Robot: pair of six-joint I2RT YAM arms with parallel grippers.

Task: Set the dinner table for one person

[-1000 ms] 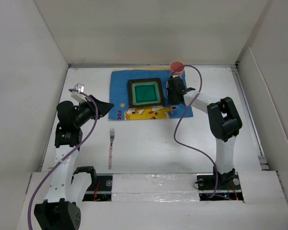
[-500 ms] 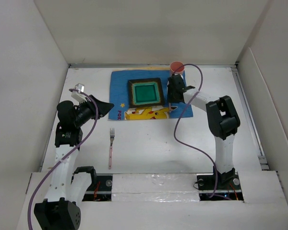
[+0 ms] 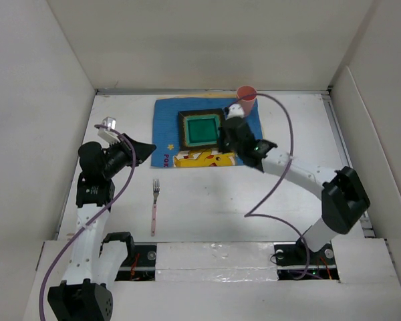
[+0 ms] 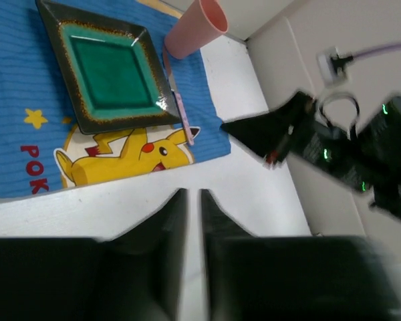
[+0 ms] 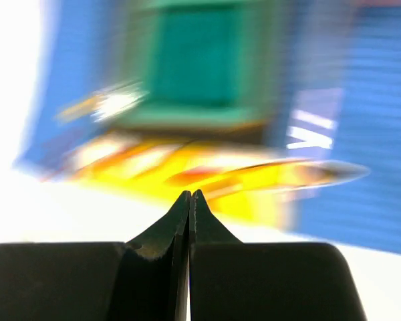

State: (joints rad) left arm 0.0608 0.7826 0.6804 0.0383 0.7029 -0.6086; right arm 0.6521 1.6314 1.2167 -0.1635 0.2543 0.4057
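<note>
The white dinner table [image 3: 207, 200] bears a blue cartoon mat [image 3: 164, 117] with a square green plate [image 3: 202, 128] on it. A pink cup [image 3: 246, 95] stands at the mat's far right corner. A fork [image 3: 154, 207] lies on the bare table, nearer than the mat. In the left wrist view a thin pink-handled utensil [image 4: 177, 100] lies on the mat along the plate's [image 4: 107, 70] right side. My right gripper [image 3: 223, 136] is shut and empty, raised by the plate's right edge; its view is blurred. My left gripper [image 3: 152, 148] is left of the mat, empty, with only a narrow slit between its jaws.
White walls border the table on the left, back and right. The right arm's purple cable [image 3: 281, 180] loops over the table right of the mat. The right elbow [image 3: 344, 197] juts out near the right wall.
My right arm has swung: its elbow went right and nearer, and its gripper moved from beside the cup to the plate's right edge. The left arm has not moved.
</note>
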